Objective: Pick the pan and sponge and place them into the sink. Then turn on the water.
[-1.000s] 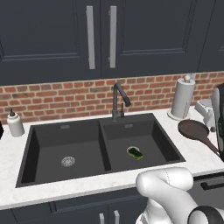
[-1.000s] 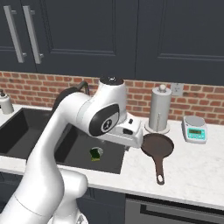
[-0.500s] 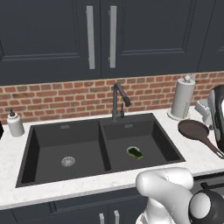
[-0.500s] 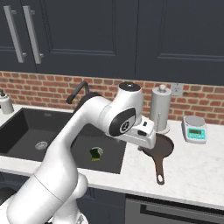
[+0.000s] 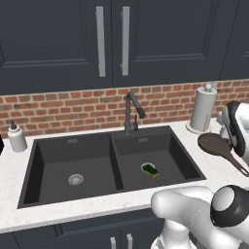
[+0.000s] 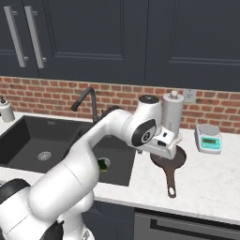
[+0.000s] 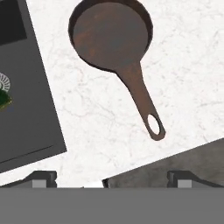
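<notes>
The pan [image 7: 111, 37] lies flat on the white counter [image 7: 183, 87] to the right of the sink [image 5: 180, 160], its handle pointing toward the counter's front edge, with nothing gripping it. The sponge [image 5: 150, 169] already rests in the sink's right basin near the drain, so that part looks done. The hand [image 6: 164, 143] hangs above the pan with its fingers spread fully wide, holding nothing. Left to do, as I judge it: grasp the pan, move it into the sink, then open the black faucet [image 5: 132, 109], from which no water runs.
</notes>
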